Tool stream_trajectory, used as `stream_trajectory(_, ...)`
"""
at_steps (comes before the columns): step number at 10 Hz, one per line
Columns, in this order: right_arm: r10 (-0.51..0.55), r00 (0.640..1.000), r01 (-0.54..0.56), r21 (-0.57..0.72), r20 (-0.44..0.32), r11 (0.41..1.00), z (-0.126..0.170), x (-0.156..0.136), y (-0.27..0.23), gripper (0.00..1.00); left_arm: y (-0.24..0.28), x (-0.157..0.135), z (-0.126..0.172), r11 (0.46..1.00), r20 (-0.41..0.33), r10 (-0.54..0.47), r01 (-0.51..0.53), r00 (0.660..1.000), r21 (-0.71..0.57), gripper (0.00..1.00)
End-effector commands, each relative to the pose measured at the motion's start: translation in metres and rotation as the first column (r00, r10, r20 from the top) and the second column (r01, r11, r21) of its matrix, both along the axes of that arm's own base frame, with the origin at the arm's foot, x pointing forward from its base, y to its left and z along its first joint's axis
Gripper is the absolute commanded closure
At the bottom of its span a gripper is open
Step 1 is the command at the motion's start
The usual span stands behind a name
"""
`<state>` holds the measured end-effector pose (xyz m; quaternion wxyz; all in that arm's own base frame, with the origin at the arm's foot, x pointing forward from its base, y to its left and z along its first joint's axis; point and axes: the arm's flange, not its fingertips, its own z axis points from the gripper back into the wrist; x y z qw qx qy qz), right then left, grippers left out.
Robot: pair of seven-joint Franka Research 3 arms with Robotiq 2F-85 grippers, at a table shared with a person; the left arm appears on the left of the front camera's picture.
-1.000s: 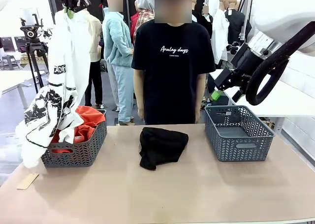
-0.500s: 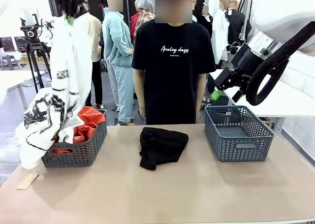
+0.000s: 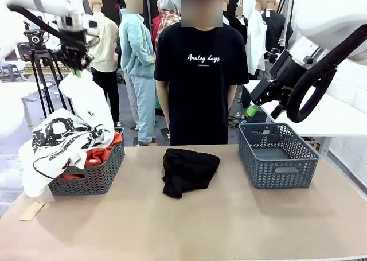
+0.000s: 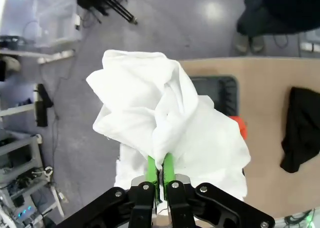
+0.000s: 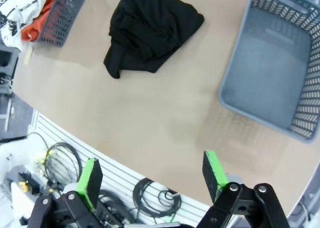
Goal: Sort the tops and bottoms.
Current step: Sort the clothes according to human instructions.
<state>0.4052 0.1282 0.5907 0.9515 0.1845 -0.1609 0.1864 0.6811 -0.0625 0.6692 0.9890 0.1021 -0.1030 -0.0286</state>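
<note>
From the front, my left gripper (image 3: 75,69) is raised above the left end of the tan table (image 3: 200,226). It is clamped on the white cloth top with bold black print (image 3: 69,137). The top's lower part drapes over the left grey plastic basket (image 3: 92,180), which holds the orange-red cloth top (image 3: 100,155). The plain black cloth bottoms (image 3: 186,170) lie crumpled mid-table.

Through my left wrist camera, my green pads (image 4: 151,169) pinch a white fold.

Through my right wrist camera, my right gripper (image 5: 152,178) hangs spread wide and holds nothing. It is over the table's near edge, with the other grey plastic basket (image 5: 280,67) near the bottoms.
</note>
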Motion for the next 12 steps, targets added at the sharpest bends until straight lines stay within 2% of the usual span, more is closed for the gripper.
stream_trajectory(1, -0.002, 1.000, 0.002, -0.006, -0.003, 1.000, -0.002, -0.002, 0.000, 0.00, -0.043, -0.013, -0.010, 0.992, -0.085, -0.118, 0.114, 0.989, -0.052, 1.00)
stream_trajectory(2, -0.002, 1.000, 0.002, -0.006, -0.003, 1.000, -0.002, -0.002, 0.000, 0.00, 0.000, 0.000, 0.000, 1.000, 0.000, 0.000, 0.000, 1.000, 0.000, 1.00)
stream_trajectory(4, -0.002, 1.000, 0.002, -0.006, -0.003, 1.000, -0.002, -0.002, 0.000, 0.00, 0.000, 0.000, 0.000, 1.000, 0.000, 0.000, 0.000, 1.000, 0.000, 1.00)
stream_trajectory(5, -0.002, 1.000, 0.002, -0.006, -0.003, 1.000, -0.002, -0.002, 0.000, 0.00, -0.018, 0.002, -0.014, 0.999, -0.035, -0.035, 0.034, 0.999, -0.023, 1.00)
stream_trajectory(6, -0.002, 1.000, 0.002, -0.006, -0.003, 1.000, -0.002, -0.002, 0.000, 0.00, -0.014, 0.012, -0.038, 0.996, -0.082, 0.084, -0.086, 0.993, -0.023, 1.00)
stream_trajectory(7, -0.002, 1.000, 0.002, -0.006, -0.003, 1.000, -0.002, -0.002, 0.000, 0.00, -0.004, 0.021, -0.084, 0.980, -0.161, 0.151, -0.168, 0.975, -0.102, 1.00)
stream_trajectory(8, -0.002, 1.000, 0.002, -0.006, -0.003, 1.000, -0.002, -0.002, 0.000, 0.00, 0.001, 0.022, -0.124, 0.969, -0.216, 0.167, -0.201, 0.962, -0.146, 1.00)
stream_trajectory(9, -0.002, 1.000, 0.002, -0.006, -0.003, 1.000, -0.002, -0.002, 0.000, 0.00, 0.007, 0.017, -0.158, 0.963, -0.240, 0.200, -0.236, 0.950, -0.131, 1.00)
stream_trajectory(11, -0.002, 1.000, 0.002, -0.006, -0.003, 1.000, -0.002, -0.002, 0.000, 0.00, 0.020, 0.012, -0.193, 0.934, -0.314, 0.200, -0.278, 0.928, -0.225, 1.00)
stream_trajectory(12, -0.002, 1.000, 0.002, -0.006, -0.003, 1.000, -0.002, -0.002, 0.000, 0.00, 0.021, 0.006, -0.210, 0.925, -0.404, 0.209, -0.315, 0.890, -0.215, 1.00)
